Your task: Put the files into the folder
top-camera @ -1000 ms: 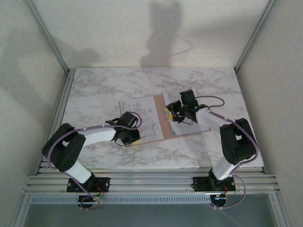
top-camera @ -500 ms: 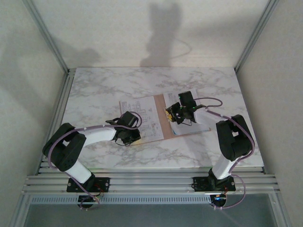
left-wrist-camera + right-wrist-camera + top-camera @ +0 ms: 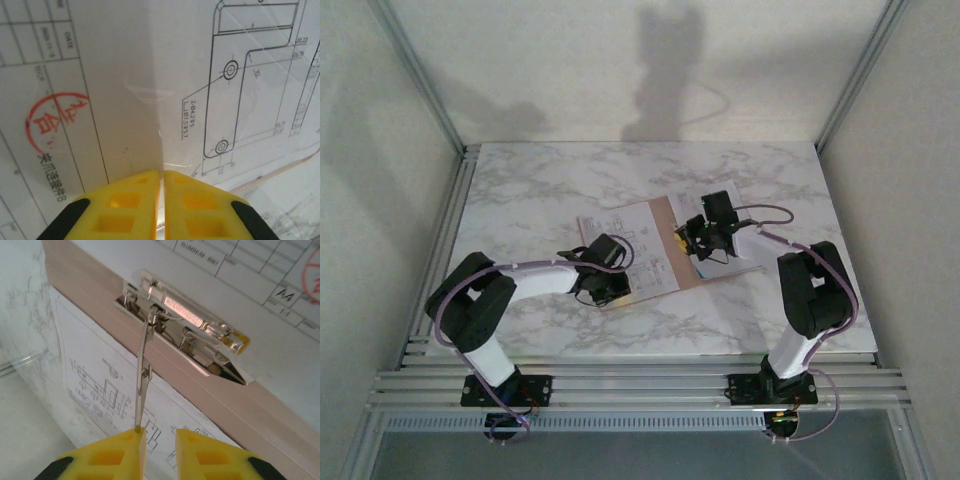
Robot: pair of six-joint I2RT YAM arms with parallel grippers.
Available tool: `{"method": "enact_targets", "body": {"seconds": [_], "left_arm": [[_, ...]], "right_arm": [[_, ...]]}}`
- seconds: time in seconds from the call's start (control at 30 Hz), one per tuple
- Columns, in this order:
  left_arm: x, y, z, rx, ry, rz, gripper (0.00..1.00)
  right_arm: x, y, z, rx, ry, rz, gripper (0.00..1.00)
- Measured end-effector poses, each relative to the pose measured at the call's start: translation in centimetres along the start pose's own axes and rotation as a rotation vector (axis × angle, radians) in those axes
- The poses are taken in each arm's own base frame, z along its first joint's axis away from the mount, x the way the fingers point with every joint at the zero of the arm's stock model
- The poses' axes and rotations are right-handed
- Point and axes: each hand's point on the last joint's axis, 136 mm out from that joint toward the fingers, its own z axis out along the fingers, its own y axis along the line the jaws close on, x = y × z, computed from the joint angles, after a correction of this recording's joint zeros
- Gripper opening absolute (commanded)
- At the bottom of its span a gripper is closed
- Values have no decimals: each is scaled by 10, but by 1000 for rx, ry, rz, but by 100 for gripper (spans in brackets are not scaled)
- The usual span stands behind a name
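Observation:
The pinkish-tan folder [image 3: 669, 243] lies open near the middle of the table, and its tan card [image 3: 280, 415] also runs across the right wrist view. The files, printed white sheets [image 3: 625, 240], lie on both leaves. My left gripper [image 3: 609, 290] sits at the near left corner of the left sheet. Its yellow fingers [image 3: 131, 200] are shut on the raised edge of that sheet [image 3: 125, 75]. My right gripper [image 3: 159, 432] hovers over the folder's metal clip [image 3: 185, 320], jaws a little apart. The clip's thin lever [image 3: 142, 380] stands up, its end touching the left fingertip [image 3: 131, 440].
The marble table [image 3: 540, 190] is walled on three sides, with slanted aluminium posts [image 3: 420, 80] at the back corners. A ribbed aluminium rail [image 3: 640, 385] carries both arm bases along the near edge. A clear plastic edge [image 3: 20, 365] lies beside the right sheet.
My left arm has pushed to the right with the sheet, and the folder has shifted and turned slightly. My right gripper's jaws have narrowed beside the clip lever.

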Motion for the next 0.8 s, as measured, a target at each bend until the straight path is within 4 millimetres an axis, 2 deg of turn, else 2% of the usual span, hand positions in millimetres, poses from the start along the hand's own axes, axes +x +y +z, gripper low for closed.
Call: {"method": "enact_targets", "body": {"seconds": [0.17,0.33,0.43,0.6,0.8], "left_arm": [[8,-20,10,21,39,51,11],[14,-37,18,39,71,100,10],[16,-41,21,45,82,111,10],[16,-45,22,49,94,117,10],[17,-45,22,48,98,118,10]], "right_arm": [[-21,1,-12,-32,-10,4,33],[-31,9,-19,-88,9,-17,40],[-30,13,-20,-109,26,-43,39],[-27,14,-21,-111,42,-64,28],[-33,14,-20,-99,38,-67,26]]}}
